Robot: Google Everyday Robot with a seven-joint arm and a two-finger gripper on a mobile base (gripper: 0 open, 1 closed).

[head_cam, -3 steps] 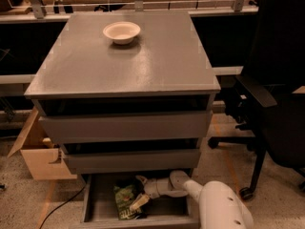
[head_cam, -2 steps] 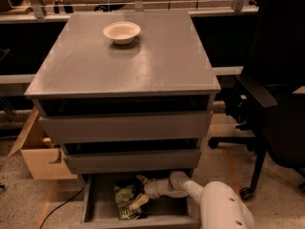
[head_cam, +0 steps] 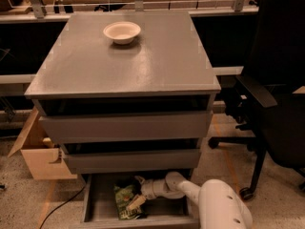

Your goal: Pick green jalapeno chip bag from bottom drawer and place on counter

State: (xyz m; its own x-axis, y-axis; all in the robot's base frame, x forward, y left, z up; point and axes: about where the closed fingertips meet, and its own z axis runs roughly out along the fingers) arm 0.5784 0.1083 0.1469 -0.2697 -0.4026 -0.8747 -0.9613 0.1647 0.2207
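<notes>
The bottom drawer (head_cam: 95,209) is pulled open at the foot of the grey cabinet. The green jalapeno chip bag (head_cam: 124,197) lies flat inside it, left of centre. My gripper (head_cam: 137,192) reaches into the drawer from the right on the white arm. It is open, with one finger above the bag's right edge and the other lower down over the bag. The bag rests on the drawer floor. The counter (head_cam: 157,66) is the broad grey top of the cabinet.
A white bowl (head_cam: 122,32) stands on the counter at the back left. The two upper drawers (head_cam: 124,128) are slightly ajar. A cardboard box (head_cam: 38,151) sits on the floor at the left. A black office chair (head_cam: 274,109) stands at the right.
</notes>
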